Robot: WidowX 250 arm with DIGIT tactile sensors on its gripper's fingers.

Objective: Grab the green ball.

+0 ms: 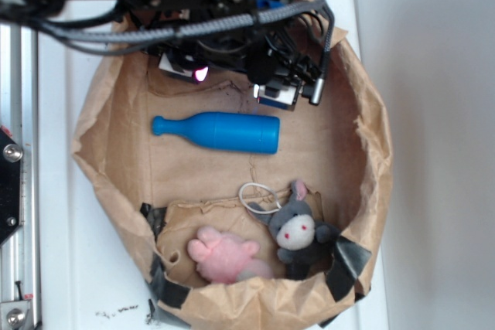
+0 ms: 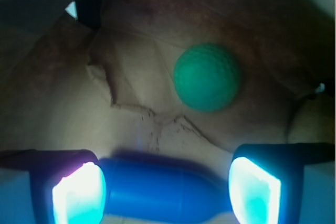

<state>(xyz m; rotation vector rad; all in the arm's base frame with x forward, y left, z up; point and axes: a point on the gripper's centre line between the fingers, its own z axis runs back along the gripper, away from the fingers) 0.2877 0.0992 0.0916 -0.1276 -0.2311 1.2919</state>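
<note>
Crumpled brown paper bag point(image 1: 116, 113) floor: small mint-green ribbed ball point(image 2: 207, 77) sits untouched, black gripper point(image 2: 168, 190) spread wide over blue pin-shaped bottle point(image 2: 163, 192). Grab's not started.

white table point(image 1: 69, 191), pale wall point(image 1: 433, 75), metal rail point(image 1: 17, 214)

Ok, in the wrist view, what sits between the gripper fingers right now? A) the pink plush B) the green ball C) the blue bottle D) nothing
C: the blue bottle fills the gap between the open gripper fingers, while the green ball lies farther ahead, untouched.
</note>
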